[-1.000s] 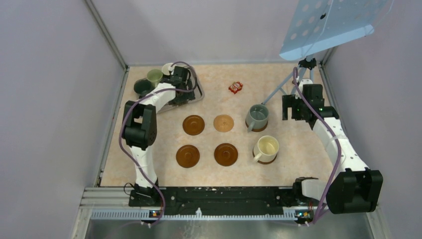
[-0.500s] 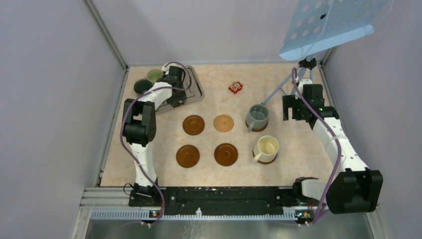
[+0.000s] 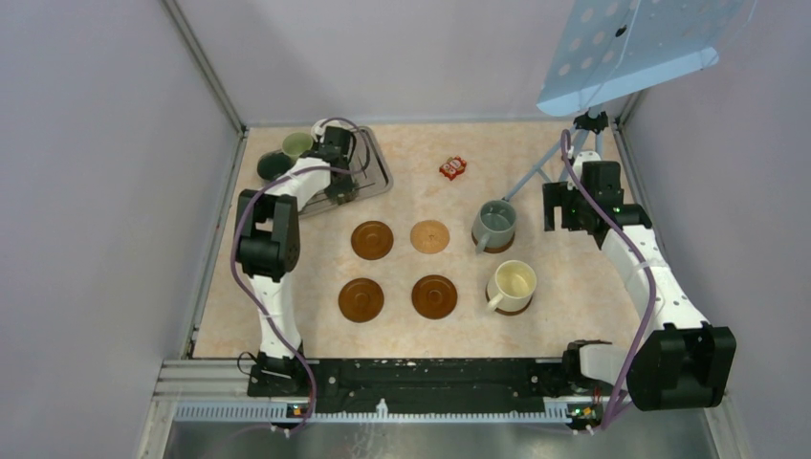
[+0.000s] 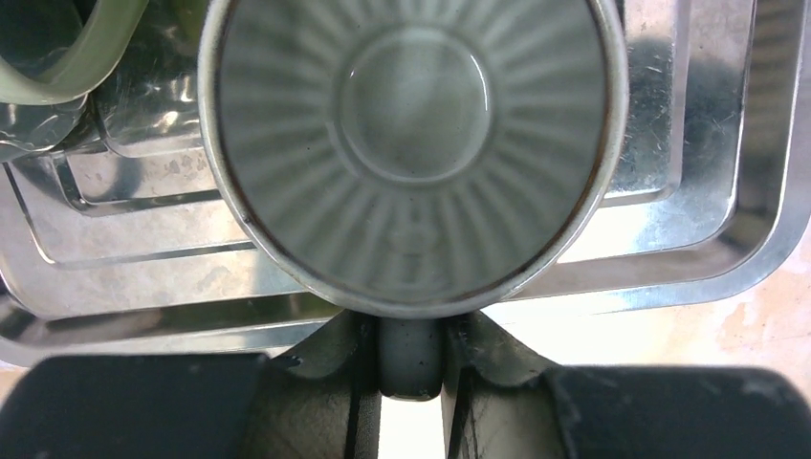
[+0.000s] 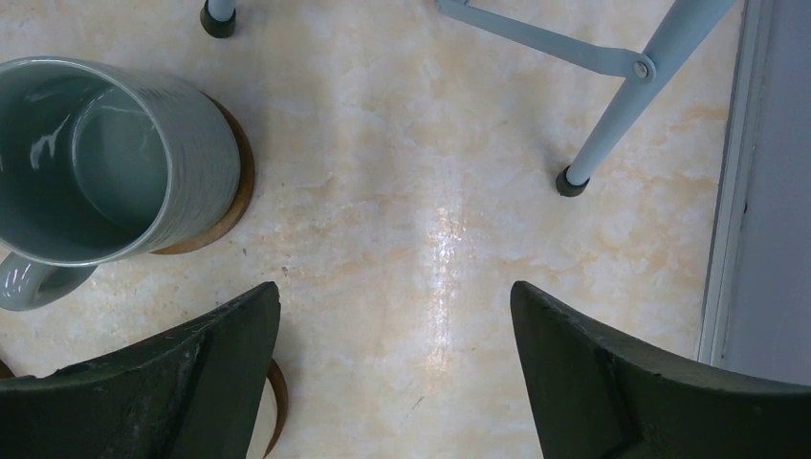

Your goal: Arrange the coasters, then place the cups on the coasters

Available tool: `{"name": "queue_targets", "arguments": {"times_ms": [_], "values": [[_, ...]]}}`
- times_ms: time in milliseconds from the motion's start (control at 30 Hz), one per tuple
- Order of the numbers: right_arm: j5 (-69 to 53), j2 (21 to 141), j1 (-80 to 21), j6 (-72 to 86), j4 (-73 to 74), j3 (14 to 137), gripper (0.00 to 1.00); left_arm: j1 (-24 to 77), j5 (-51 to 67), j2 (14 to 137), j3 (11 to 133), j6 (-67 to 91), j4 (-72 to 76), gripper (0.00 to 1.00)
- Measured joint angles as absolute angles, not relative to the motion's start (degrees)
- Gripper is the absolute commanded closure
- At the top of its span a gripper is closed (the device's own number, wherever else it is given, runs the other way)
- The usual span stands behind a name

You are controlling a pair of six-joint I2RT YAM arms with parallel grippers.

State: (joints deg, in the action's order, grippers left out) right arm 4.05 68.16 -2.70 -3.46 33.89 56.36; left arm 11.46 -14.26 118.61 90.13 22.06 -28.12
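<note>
The cup (image 4: 411,143) is ribbed grey, the tray (image 4: 712,143) silver.

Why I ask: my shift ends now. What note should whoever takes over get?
Left claw: shut on the ribbed grey mug by its handle, at the metal tray.
Right claw: open, empty, beside the grey-blue mug.
Done: six coasters laid out; grey-blue mug and cream mug each on one.
Left: four coasters bare; pale green mug and dark mug wait far left.
</note>
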Motion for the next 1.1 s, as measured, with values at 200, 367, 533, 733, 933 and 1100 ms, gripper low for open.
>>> {"name": "queue_targets", "arguments": {"times_ms": [200, 367, 533, 733, 933, 1100], "values": [[4.03, 68.16, -2.70, -3.44, 33.89, 56.36, 0.11, 11.40, -12.88, 115.39, 85.36, 19.49, -25.87, 1.00], [3.75, 68.14, -2.70, -3.42, 33.85, 56.36, 0.11, 11.40, -11.75, 111.74, 81.23, 16.27, -25.34, 1.00], [3.36, 67.75, -2.70, -3.42, 33.87, 56.36, 0.11, 11.40, -8.54, 107.28, 77.62, 12.97, -22.57, 1.00], [3.27, 66.17, -2.70, -3.40, 33.87, 56.29, 0.11, 12.80, -1.50, 98.15, 71.20, 6.70, -17.58, 1.00], [3.11, 64.47, -2.70, -2.98, 33.43, 55.83, 0.11, 20.53, 2.13, 92.25, 66.94, -0.01, -14.50, 1.00], [3.09, 63.24, -2.70, -2.37, 33.06, 55.02, 0.11, 29.50, 2.28, 90.72, 64.58, -3.16, -14.11, 1.00]]}}
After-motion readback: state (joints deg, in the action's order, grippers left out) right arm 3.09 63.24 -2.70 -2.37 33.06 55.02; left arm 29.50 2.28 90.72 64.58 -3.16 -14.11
